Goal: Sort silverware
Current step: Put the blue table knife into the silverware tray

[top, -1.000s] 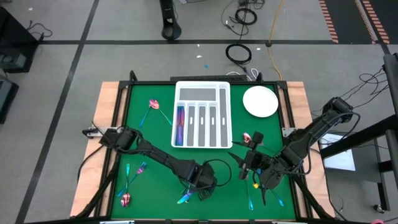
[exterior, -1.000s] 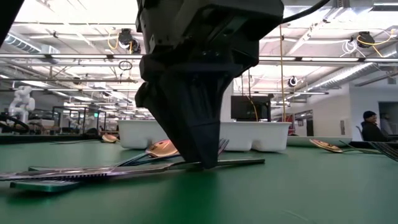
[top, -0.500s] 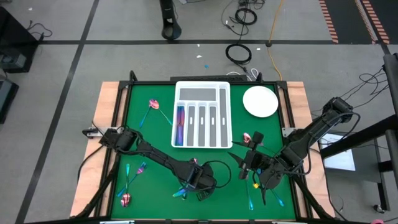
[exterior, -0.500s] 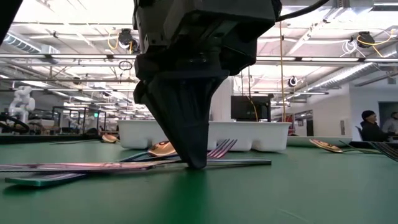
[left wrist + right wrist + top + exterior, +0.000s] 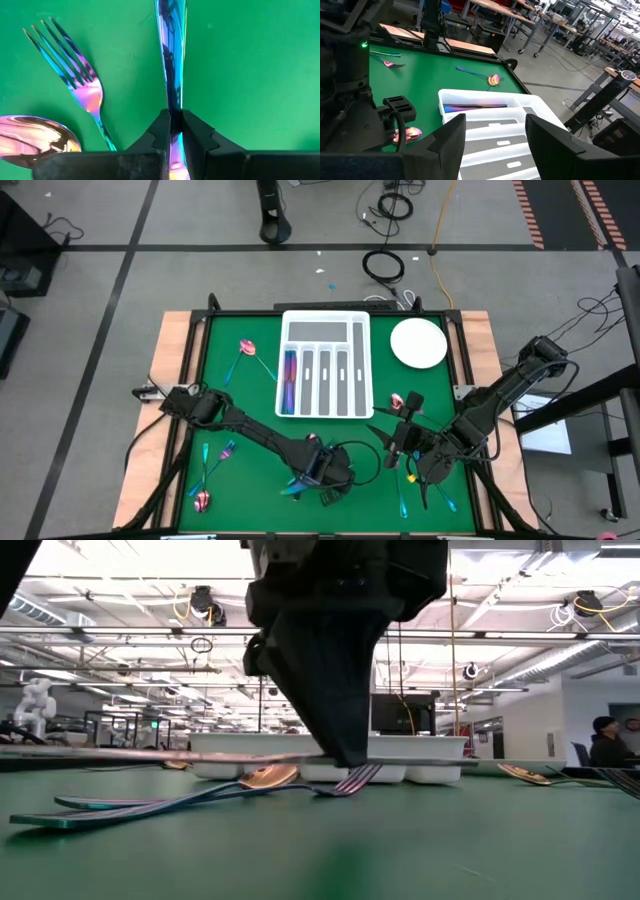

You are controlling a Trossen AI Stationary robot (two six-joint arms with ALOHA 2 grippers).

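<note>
My left gripper stands near the table's front middle, shut on a slim iridescent piece of silverware. The piece hangs level above the green mat. Under it an iridescent fork and a spoon lie flat on the mat. My right gripper waits open to the right of the tray, with nothing between its fingers. The white tray holds iridescent pieces in its leftmost compartment. My left gripper pinches the slim piece's narrow stem between its two fingers. The fingers come from above, pointing steeply down, and lie across the piece. The piece sits about level, lifted clear of the mat, and reaches out to both sides of the fingertips.
A round white plate sits at the far right. Loose silverware lies at the far left, the near left, and around my right arm. The teal handles of the fork and spoon lie on the mat below the lifted one.
My left gripper has risen and carried the slim piece up with it. The piece lay flat on the mat before and now hangs level and clear of it. The fork and spoon stay on the mat.
</note>
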